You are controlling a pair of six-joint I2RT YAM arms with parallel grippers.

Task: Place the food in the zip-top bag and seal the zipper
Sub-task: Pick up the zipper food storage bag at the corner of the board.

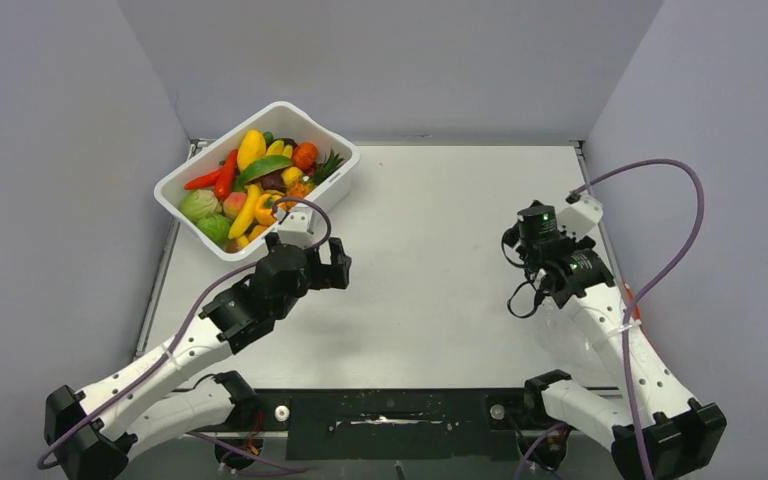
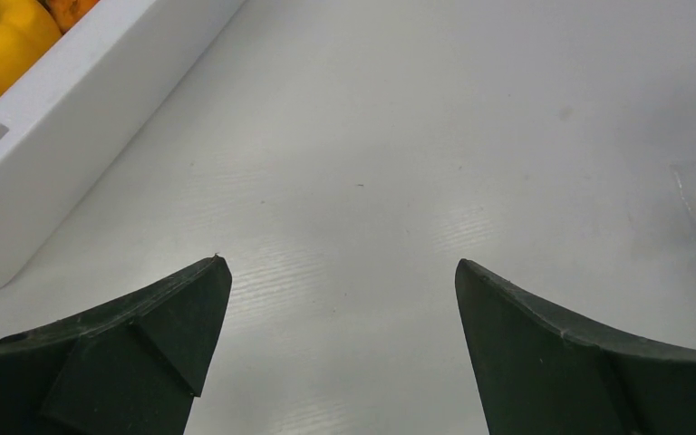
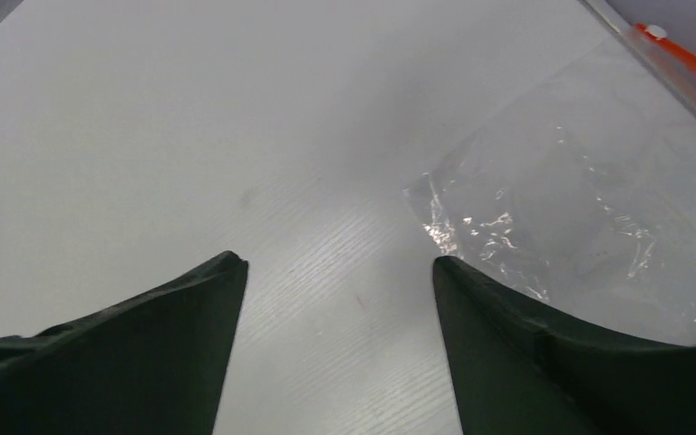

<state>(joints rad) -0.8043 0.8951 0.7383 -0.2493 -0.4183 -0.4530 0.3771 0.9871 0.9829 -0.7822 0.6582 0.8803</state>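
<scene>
Your left pincer hangs empty, jaws apart, over the bench just beside the white tub where the food is piled. Your right pincer is likewise spread and empty. The zip-top bag lies flat just right of it, with its zipper along the far edge.

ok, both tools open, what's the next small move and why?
Probably ease the right tool forward and right to pinch the bag near its red zipper. The bag lies flat just ahead of it, both tools are open, and the food sits in the tub by the left tool.
</scene>
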